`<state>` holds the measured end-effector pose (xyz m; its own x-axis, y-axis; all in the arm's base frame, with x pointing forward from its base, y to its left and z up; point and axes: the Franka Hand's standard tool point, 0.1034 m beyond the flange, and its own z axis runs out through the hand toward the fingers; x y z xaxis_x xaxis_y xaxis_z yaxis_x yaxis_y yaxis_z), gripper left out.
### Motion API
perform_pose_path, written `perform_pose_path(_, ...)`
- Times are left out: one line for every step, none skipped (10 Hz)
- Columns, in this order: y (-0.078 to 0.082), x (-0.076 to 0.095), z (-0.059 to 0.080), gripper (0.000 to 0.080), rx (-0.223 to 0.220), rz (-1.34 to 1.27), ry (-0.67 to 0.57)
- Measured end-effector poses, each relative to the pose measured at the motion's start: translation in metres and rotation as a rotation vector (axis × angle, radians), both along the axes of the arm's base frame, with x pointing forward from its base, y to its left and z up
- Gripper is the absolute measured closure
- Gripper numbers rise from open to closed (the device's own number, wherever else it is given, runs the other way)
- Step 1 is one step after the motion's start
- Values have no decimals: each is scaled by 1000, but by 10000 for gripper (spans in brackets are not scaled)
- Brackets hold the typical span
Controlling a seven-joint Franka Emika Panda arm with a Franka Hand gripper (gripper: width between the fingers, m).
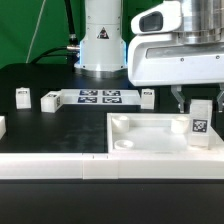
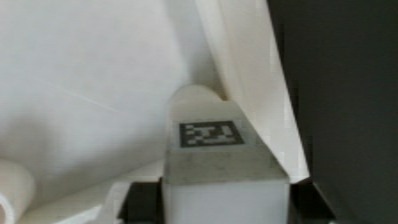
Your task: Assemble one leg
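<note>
Gripper [image 1: 198, 102] is clamping the leg [image 1: 200, 126] upright, holding it at the white panel's [image 1: 140, 137] right side.

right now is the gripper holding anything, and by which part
The leg, pinched at its upper end between the fingers. Its tagged lower part sticks out below them, at a corner of the panel.

We are looking at a robotics lab: a robot arm's white base [image 1: 103, 40] stands on a black tabletop [image 1: 40, 130], black cables [image 1: 70, 25] run beside it, a green curtain [image 1: 25, 25] hangs behind, and printed square tags mark the marker board [image 1: 98, 97] and the leg [image 1: 199, 118].
</note>
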<state>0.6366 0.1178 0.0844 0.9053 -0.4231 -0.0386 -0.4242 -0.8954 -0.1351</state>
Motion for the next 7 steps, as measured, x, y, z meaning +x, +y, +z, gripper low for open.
perform_pose_path(0,1,0,501,0,-128,9)
perform_pose_path(0,1,0,501,2,-234,20)
perform_pose_path(-1,1,0,501,3,-341,31)
perform_pose_path(-1,2,0,501,0,-394,36)
perform_pose_path(0,2,0,501,6,-515,54)
perform_pose_path(2,1,0,501,10,-610,68)
perform_pose_path(5,0,0,501,9,-681,78)
